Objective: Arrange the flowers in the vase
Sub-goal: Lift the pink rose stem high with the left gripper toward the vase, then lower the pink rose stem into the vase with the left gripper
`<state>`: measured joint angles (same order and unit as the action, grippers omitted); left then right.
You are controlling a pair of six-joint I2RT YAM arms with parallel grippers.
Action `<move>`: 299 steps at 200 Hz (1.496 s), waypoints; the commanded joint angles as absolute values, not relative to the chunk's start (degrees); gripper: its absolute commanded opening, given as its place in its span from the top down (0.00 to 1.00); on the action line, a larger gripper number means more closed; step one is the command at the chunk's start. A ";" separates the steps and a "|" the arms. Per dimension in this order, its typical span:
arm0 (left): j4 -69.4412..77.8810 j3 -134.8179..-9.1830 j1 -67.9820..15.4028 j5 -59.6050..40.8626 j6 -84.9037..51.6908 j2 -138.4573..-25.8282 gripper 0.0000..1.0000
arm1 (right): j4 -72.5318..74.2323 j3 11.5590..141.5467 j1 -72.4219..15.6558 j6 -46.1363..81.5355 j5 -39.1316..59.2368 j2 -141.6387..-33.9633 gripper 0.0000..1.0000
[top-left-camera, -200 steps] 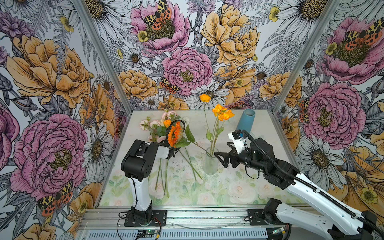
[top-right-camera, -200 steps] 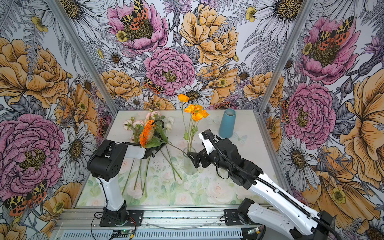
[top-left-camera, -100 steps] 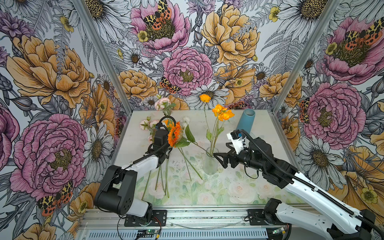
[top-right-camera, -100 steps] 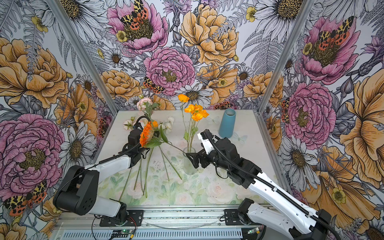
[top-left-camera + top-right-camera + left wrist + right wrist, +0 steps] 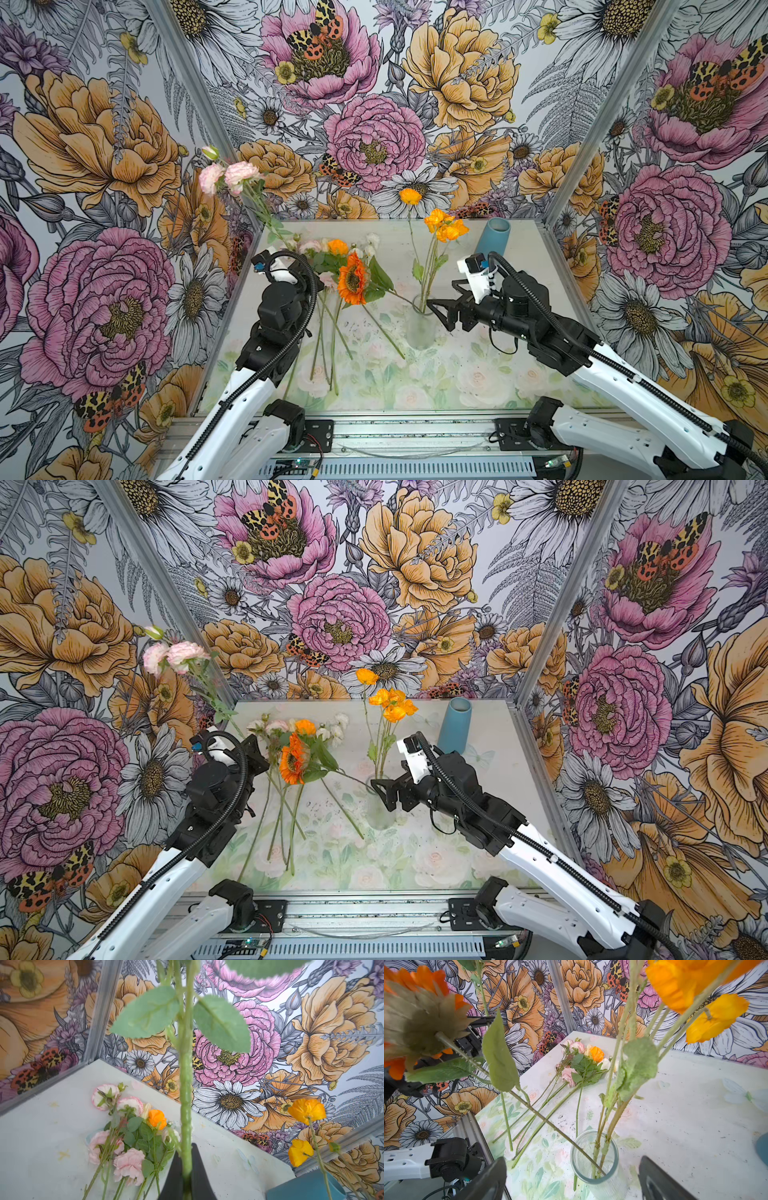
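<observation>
Your bench (image 5: 478,386) is a pale top printed with faint roses, boxed in by walls of huge drawn blooms. Nearest the front edge lie the cut ends of the flowers (image 5: 328,257). They are a loose bunch on the left half, stems fanned toward you and pink, white and orange heads pointing at the far-left corner.

At mid-bench the glass vase (image 5: 420,328) stands upright. The right claw (image 5: 572,1159) has its jaws spread as wide as they go, both just to the right of the vase, gripping nothing. You cannot tell whether either touches the glass. An orange gerbera (image 5: 352,279) leans out of the vase toward the left edge, over the bunch, and orange poppies (image 5: 444,224) rise from it too.

Farther back, above the bunch's heads, the left claw (image 5: 186,1152) is pinched tight on the green stem of a pink carnation spray (image 5: 230,176). The spray tilts toward the left wall, blooms high and well apart from the vase. A blue tumbler (image 5: 494,237) stands near the far-right corner.
</observation>
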<state>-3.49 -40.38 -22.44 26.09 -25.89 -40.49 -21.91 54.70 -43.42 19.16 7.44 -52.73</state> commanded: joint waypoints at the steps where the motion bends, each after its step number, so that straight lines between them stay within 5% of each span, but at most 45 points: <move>1: -5.26 -44.61 -28.04 32.91 -15.55 -37.31 1.00 | -20.97 56.52 -42.98 20.26 8.53 -52.44 0.00; 31: -1.44 -48.60 -41.33 34.70 -6.64 -33.05 1.00 | -21.33 56.20 -42.98 20.19 7.55 -50.79 0.00; 58: 3.60 -51.90 -48.34 21.10 -6.85 -32.71 1.00 | -22.07 54.82 -42.63 20.33 6.44 -49.48 0.01; 113: 26.73 -55.75 -55.78 4.92 -5.18 -49.98 1.00 | -22.05 52.39 -41.69 20.33 7.20 -47.59 0.00; 201: 56.29 -60.13 -54.37 0.97 -3.47 -76.91 1.00 | -23.51 50.53 -40.96 19.21 7.46 -42.50 0.00; 299: 50.20 -61.98 -52.25 2.04 -6.27 -78.05 1.00 | -23.39 50.39 -40.77 18.09 7.64 -44.42 0.00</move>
<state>49.45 -63.33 -54.00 2.90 -4.05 -77.25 -23.49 50.72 -40.99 18.85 7.38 -44.64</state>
